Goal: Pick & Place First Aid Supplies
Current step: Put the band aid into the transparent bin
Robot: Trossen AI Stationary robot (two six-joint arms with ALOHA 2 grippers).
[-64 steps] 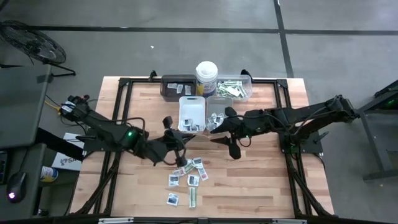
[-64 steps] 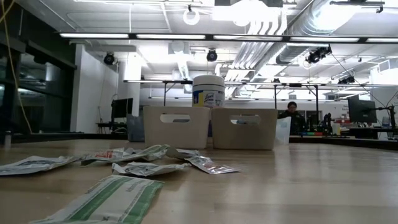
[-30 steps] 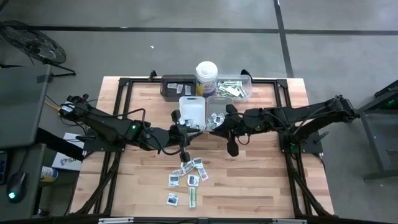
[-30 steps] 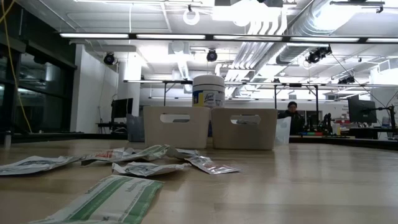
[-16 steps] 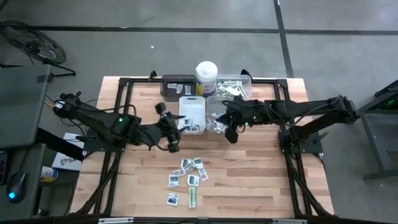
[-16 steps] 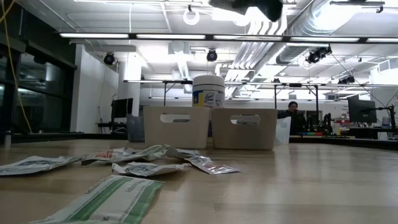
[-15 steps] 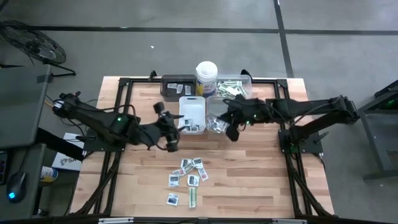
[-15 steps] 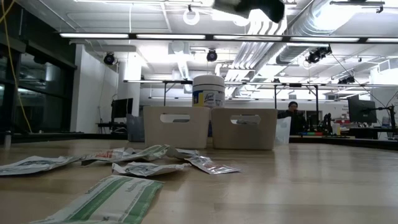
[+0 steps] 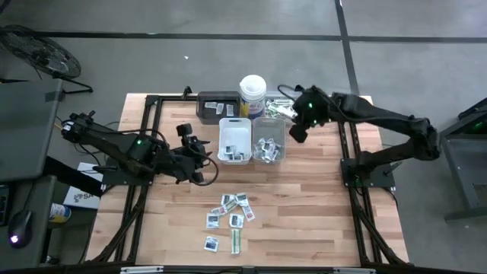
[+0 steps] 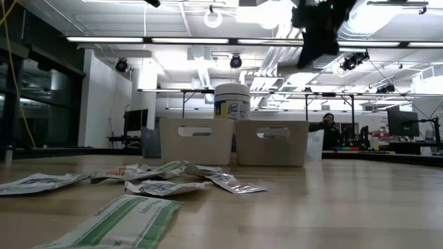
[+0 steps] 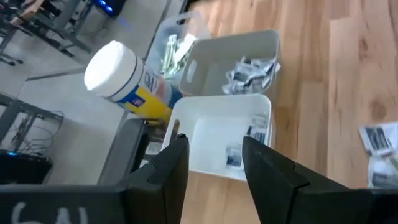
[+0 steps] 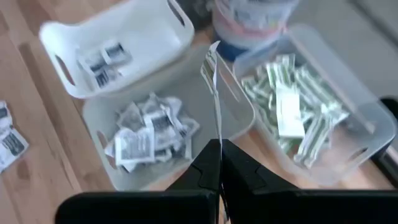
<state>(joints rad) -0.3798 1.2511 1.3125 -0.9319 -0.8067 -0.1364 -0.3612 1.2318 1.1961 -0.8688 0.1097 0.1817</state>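
Note:
Several first aid supplies (image 9: 230,215) lie flat on the wood near the table's front middle. Two show close in the low view: a green-and-white strip (image 10: 118,223) and a sachet (image 10: 163,187). My right gripper (image 9: 296,135) hangs above the table at the near right corner of the clear tray (image 9: 289,108). It is shut on a thin white packet (image 12: 215,87) seen edge-on. My left gripper (image 11: 212,146) stands open and empty, in the air left of the white tray (image 9: 235,139). My right gripper pinches one end of the thin packet (image 12: 217,134) between its two fingers. The fingers slant downward. The packet sticks out past the fingertips, edge-on to the wrist camera. It is lifted clear, over the rims of the grey tray (image 12: 236,93) and the clear tray (image 12: 360,143).
At the far middle stand a dark tray (image 9: 217,106), a tall white canister (image 9: 253,95) and the clear tray full of green strips. In front of them are the white tray, holding a few sachets, and the grey tray (image 9: 268,141) with a heap. Bare wood lies to either side.
My right gripper has swung from over the grey tray toward the table's far right, to the corner of the clear tray, now shut on the packet. My left gripper has drawn back from the white tray toward the table's left.

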